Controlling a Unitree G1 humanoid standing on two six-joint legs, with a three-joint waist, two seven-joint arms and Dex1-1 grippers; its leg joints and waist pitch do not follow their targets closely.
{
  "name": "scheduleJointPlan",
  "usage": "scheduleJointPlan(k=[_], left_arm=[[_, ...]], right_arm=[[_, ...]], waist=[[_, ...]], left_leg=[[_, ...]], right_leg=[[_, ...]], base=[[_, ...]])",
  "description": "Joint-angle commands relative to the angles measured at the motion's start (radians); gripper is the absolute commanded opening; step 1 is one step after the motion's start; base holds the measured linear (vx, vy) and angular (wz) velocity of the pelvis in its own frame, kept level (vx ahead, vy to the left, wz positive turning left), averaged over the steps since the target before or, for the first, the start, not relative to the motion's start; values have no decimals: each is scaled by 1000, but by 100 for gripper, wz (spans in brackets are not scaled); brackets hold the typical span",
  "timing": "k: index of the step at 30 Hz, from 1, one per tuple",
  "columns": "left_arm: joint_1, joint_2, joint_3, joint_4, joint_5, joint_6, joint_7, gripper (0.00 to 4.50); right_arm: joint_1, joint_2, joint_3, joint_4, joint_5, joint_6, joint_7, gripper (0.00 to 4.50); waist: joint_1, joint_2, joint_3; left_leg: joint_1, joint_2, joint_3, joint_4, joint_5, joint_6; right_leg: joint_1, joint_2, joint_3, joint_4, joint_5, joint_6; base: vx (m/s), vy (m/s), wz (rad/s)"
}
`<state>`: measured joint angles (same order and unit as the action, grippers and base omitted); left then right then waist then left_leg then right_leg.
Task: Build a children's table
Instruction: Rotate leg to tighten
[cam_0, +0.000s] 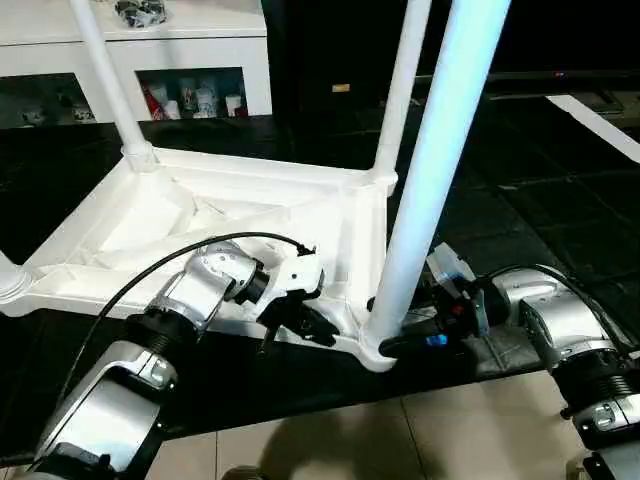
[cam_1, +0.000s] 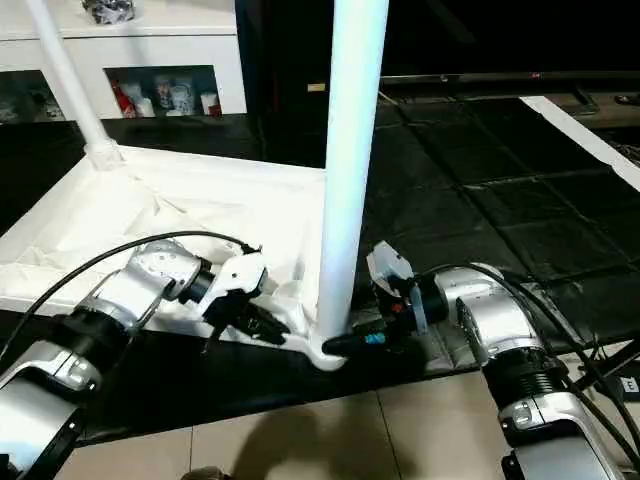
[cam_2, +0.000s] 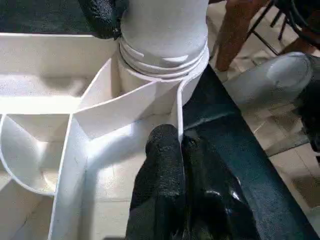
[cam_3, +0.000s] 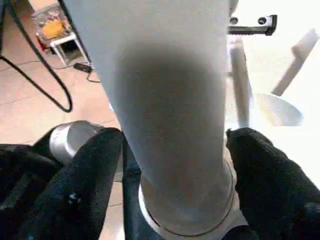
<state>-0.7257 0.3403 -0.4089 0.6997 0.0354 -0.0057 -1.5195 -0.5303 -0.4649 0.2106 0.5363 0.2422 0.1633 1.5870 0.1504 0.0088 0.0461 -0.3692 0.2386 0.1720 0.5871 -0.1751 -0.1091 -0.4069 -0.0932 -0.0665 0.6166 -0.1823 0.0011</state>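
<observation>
A black-covered table (cam_0: 560, 190) carries the upturned white ribbed plastic tabletop (cam_0: 200, 215). My left end effector (cam_2: 180, 150) is clenched on its near rim. My right end effector (cam_3: 172, 155) grasps the long white tapered tube leg (cam_1: 350, 150) standing in the near corner socket (cam_1: 325, 350). Beyond stands a white glass-door cabinet (cam_0: 180, 60).
</observation>
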Motion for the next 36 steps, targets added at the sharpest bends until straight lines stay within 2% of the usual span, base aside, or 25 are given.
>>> scheduleJointPlan(k=[1,4,6,11,12,15,16,17,18,19,20,21,22,23,24,25,26,27,29,30,32,36], left_arm=[[3,-4,-32,-35,4,-4,-52,0],[5,1,-37,-40,1,-3,-55,0],[5,1,-38,-39,2,-3,-53,0],[3,-8,-29,-34,1,18,-27,0],[3,-14,-22,-36,-2,36,-14,0],[2,-30,-1,-43,-12,91,26,0],[0,-41,15,-42,-18,117,57,0],[0,-41,15,-42,-18,117,57,0],[-7,-62,40,-33,-22,151,118,0],[-16,-88,71,-21,-28,190,195,0],[-16,-88,71,-21,-28,190,195,0],[-20,-96,79,-18,-29,201,217,0],[-31,-135,109,0,-34,237,312,0],[-36,-150,120,9,-34,250,350,0],[-37,-153,122,10,-34,252,357,0],[-47,-181,136,32,-32,271,422,0],[-47,-181,136,32,-32,271,422,0],[-61,-218,153,57,-29,295,504,0],[-70,-241,165,73,-28,303,560,0],[-92,-284,194,108,-31,307,663,0],[-115,-322,217,143,-29,301,760,0],[-130,-341,221,166,-18,286,811,0]], right_arm=[[-19,-9,16,8,13,3,23,320],[-26,-10,27,23,21,5,27,301],[-26,-8,28,23,25,7,27,286],[-11,10,1,3,51,39,27,243],[2,14,-9,-17,65,58,27,243],[45,19,-25,-76,88,90,20,222],[65,26,-34,-101,98,100,2,219],[65,26,-34,-101,98,100,2,217],[83,47,-51,-120,101,117,-64,215],[103,77,-70,-137,102,110,-151,214],[103,77,-70,-137,102,110,-151,213],[107,87,-76,-139,99,100,-180,212],[106,144,-94,-116,59,100,-352,209],[106,171,-101,-104,42,91,-426,209],[106,174,-102,-102,40,91,-436,209],[103,209,-104,-88,10,74,-529,208],[103,209,-104,-88,10,74,-529,206],[89,258,-117,-65,-26,74,-638,205],[75,292,-130,-53,-51,82,-714,203],[38,344,-151,-19,-80,100,-850,202],[-9,387,-171,31,-102,119,-986,202],[-52,412,-187,84,-107,123,-1067,202]], waist=[[-6,-14,-71],[-5,-11,-70],[-5,-12,-70],[-6,-12,-71],[-6,-15,-71],[0,-14,-73],[2,-10,-71],[1,-12,-70],[3,-8,-71],[3,-7,-69],[1,-11,-67],[0,-9,-68],[-7,-9,-64],[-12,-9,-62],[-23,-14,-62],[-32,-14,-61],[-41,-14,-62],[-44,-12,-64],[-56,-13,-63],[-60,-13,-63],[-65,-8,-66],[-69,-7,-69]], left_leg=[[9,-7,16,-60,-145,78],[12,-7,17,-60,-154,72],[12,-7,17,-61,-161,69],[11,-8,17,-60,-154,71],[9,-7,17,-59,-151,71],[12,-6,16,-58,-142,75],[12,-7,16,-59,-147,72],[12,-7,18,-59,-149,71],[13,-7,16,-60,-159,66],[15,-6,17,-61,-160,55],[15,-9,16,-62,-183,46],[11,-11,14,-64,-189,39],[12,-11,15,-67,-200,24],[12,-13,15,-67,-216,18],[4,-18,9,-71,-218,1],[1,-19,8,-74,-221,-5],[4,-20,9,-72,-222,-2],[5,-20,9,-70,-216,0],[2,-23,9,-70,-198,3],[1,-26,11,-69,-192,10],[6,-24,10,-67,-176,1],[4,-25,10,-66,-162,11]], right_leg=[[56,-36,30,-54,-66,-275],[54,-36,30,-56,-79,-277],[55,-36,30,-56,-84,-275],[56,-35,31,-55,-77,-275],[56,-36,31,-54,-75,-275],[56,-37,31,-53,-71,-275],[54,-36,31,-55,-79,-273],[55,-35,32,-57,-79,-269],[54,-37,31,-57,-94,-270],[52,-35,34,-59,-92,-264],[53,-38,33,-64,-127,-259],[58,-39,31,-64,-153,-250],[53,-39,33,-70,-195,-230],[51,-36,31,-73,-219,-223],[60,-41,28,-75,-274,-194],[60,-39,26,-82,-314,-168],[56,-39,28,-86,-320,-163],[56,-38,29,-84,-305,-167],[56,-35,29,-83,-280,-175],[57,-33,29,-85,-275,-174],[53,-31,30,-80,-245,-185],[58,-30,30,-76,-181,-200]], base=[[0,0,0],[0,0,0],[0,0,0],[0,0,0],[0,0,0],[0,0,0],[0,0,0],[0,0,0],[0,0,0],[0,0,0],[0,0,0],[0,0,0],[0,0,0],[0,0,0],[0,0,0],[0,0,0],[0,0,0],[0,0,0],[0,0,0],[0,0,0],[0,0,0],[0,0,0]])
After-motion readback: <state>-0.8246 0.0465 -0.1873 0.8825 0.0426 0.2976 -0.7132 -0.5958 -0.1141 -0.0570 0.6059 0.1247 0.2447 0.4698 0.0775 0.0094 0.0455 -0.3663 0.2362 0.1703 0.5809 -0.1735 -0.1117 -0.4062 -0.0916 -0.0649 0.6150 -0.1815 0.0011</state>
